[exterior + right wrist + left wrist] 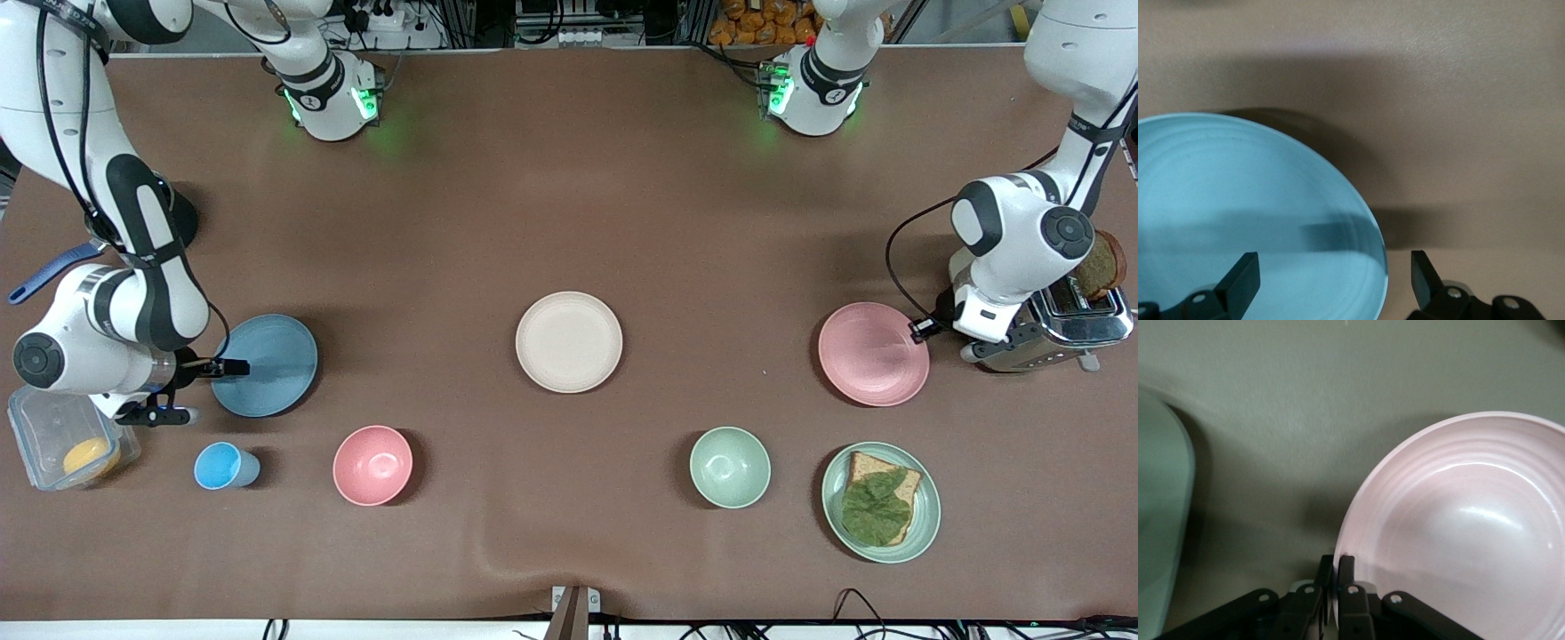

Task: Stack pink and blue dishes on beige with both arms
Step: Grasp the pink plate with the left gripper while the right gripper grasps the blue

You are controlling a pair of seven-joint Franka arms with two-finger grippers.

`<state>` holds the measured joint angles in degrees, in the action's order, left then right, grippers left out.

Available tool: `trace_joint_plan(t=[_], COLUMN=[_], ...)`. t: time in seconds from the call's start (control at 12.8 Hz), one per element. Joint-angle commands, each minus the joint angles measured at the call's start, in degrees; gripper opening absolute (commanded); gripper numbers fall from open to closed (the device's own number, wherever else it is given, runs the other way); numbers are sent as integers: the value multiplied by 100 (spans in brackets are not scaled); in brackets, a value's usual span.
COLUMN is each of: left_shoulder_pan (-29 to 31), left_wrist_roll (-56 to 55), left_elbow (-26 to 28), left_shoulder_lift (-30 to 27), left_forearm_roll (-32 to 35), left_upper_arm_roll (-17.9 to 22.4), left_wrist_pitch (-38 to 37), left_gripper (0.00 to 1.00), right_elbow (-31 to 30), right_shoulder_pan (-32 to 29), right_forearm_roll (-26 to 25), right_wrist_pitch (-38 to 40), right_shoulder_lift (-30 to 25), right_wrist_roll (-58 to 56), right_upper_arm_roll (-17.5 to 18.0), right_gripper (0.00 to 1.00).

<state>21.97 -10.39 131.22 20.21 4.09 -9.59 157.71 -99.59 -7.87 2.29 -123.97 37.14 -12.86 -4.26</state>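
Observation:
The beige plate (569,341) lies in the middle of the table with nothing on it. The pink plate (873,354) lies toward the left arm's end. My left gripper (920,330) is shut on its rim at the edge beside the toaster; in the left wrist view the fingertips (1337,567) pinch the rim of the pink plate (1458,533). The blue plate (264,364) lies toward the right arm's end. My right gripper (204,391) is open at its edge. In the right wrist view the right gripper (1335,280) straddles the rim of the blue plate (1251,213) without touching it.
Nearer the front camera stand a blue cup (222,466), a pink bowl (373,465), a green bowl (730,479) and a green plate (925,524) with bread and lettuce. A toaster (1067,322) sits beside the pink plate. A clear container (53,436) is at the right arm's end.

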Motion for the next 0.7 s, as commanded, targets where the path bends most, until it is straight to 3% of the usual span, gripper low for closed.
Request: trace_joint_plan(t=[0.0, 0.16, 0.31, 0.39, 0.54, 0.62], left_shoulder_pan=[106, 106, 97, 63, -86, -209], left_wrist_roll=[11, 11, -41, -59, -112, -217], left_elbow=[-174, -630, -1446, -1877, -2590, -2750], left_shoulder_lift=[-385, -544, -544, -518, -439, -352], left_forearm_roll=[22, 22, -196, -372, -400, -409], left_upper_arm_roll=[-305, -534, -841, -964, -1158, -1220], left_wrist_pitch=[-161, -939, -2080, -2669, -3690, -3860], left_gripper=[0, 0, 0, 0, 0, 0], right_elbow=[28, 28, 28, 28, 28, 28], right_shoulder_pan=[-92, -144, -144, -144, -162, -171], right_forearm_roll=[26, 26, 35, 35, 35, 35], right_wrist_pitch=[-101, -92, -101, -101, -101, -101], right_shoulder_lift=[118, 136, 145, 136, 145, 145], right_wrist_roll=[-121, -121, -121, -121, -138, -173], right_upper_arm_roll=[65, 74, 74, 74, 74, 74], right_gripper=[100, 100, 100, 90, 38, 20])
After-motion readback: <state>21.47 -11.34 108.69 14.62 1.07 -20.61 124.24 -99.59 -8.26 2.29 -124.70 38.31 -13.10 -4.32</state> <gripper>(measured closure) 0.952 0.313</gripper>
